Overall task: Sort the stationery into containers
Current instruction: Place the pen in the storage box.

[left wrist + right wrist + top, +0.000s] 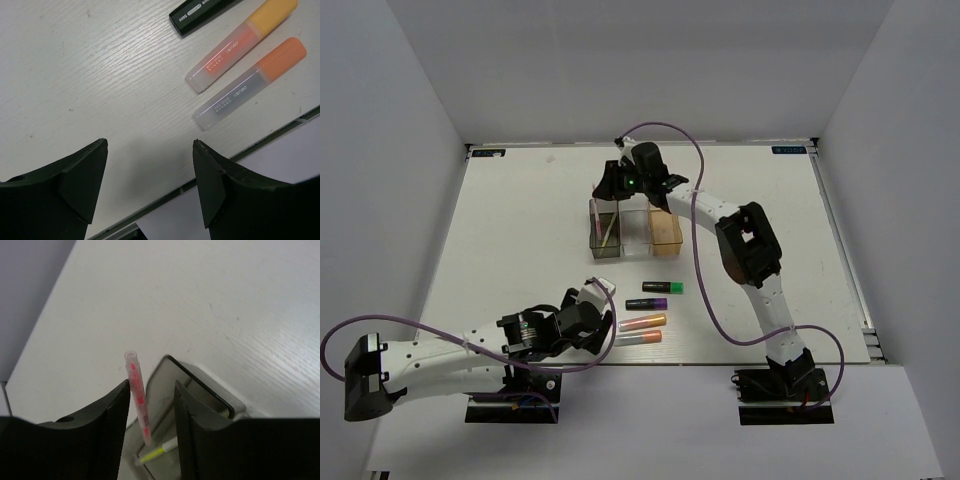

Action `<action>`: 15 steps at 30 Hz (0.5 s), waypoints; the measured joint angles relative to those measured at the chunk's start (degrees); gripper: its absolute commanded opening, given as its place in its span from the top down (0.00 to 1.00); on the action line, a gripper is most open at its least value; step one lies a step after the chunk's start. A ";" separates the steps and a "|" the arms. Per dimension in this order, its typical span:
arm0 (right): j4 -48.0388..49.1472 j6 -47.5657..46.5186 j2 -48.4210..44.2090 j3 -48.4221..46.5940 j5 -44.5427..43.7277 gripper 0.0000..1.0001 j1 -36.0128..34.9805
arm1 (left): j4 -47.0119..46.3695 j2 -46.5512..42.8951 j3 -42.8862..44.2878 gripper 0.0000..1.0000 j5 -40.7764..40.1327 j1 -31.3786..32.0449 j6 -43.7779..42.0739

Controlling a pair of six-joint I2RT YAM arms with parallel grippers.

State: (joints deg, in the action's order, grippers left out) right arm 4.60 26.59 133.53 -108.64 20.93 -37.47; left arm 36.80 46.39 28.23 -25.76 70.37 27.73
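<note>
Item in hand: pink pen (138, 397) is being kept closer to flat than upright between the jaws of the right gripper (151, 385). It is leaning on one finger only, and the jaws are being held wider than the pen, so nothing is being pinched.
Pen position: its lower end is being pointed into the mouth of the dark grey box (205, 382), where a thin pale stick (159, 452) is lying.
Step judged: the pen is being let fall into that box, its shallow long axis running along the box's length.
Left gripper (149, 143): it is being held spread wide over the bare table (100, 75), with nothing between its fingers.
Items being left unsorted: two orange-capped tubes (240, 47) (250, 82), a purple-ended marker (647, 303) and a green-ended marker (662, 287), lying parallel.
Deciding relation: the tubes are lying just ahead of the left gripper, toward its right, and the left arm is clearly nearer. Their long axes are running slantwise to the closing line, so a wrist turn is probably being called for.
Other boxes: the clear box (637, 232) and the tan-orange box (666, 236) are standing joined beside the dark one.
</note>
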 measured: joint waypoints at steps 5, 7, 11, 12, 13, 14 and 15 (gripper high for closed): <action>-0.13 -1.57 -0.85 5.31 0.09 0.55 0.24 | -1.81 1.42 0.02 0.24 0.11 0.00 -0.96; -0.74 -1.84 -2.21 7.23 0.07 0.55 0.35 | -2.75 3.13 0.09 0.29 0.70 0.00 -1.88; -2.64 -3.52 -7.13 9.31 -0.24 0.55 0.94 | -3.48 6.82 1.66 0.34 2.67 0.00 -3.93; -3.23 -4.61 -9.03 9.88 -0.24 0.54 1.20 | -4.07 7.50 2.08 0.34 3.39 0.00 -4.55; -3.93 -5.35 -10.78 10.21 -0.24 0.54 1.46 | -4.63 8.09 2.47 0.31 4.24 0.00 -5.05; -4.96 -6.36 -12.81 10.36 -0.28 0.54 1.84 | -5.14 8.57 2.80 0.29 4.96 0.00 -5.66; -5.57 -7.98 -15.10 11.08 -0.44 0.54 2.23 | -5.73 9.14 3.13 0.28 5.88 0.00 -6.29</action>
State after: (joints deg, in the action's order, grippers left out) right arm -0.97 18.61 118.43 -97.56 20.49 -35.24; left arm 31.07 55.53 31.35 -19.88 70.37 21.43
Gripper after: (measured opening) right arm 0.461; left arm 0.697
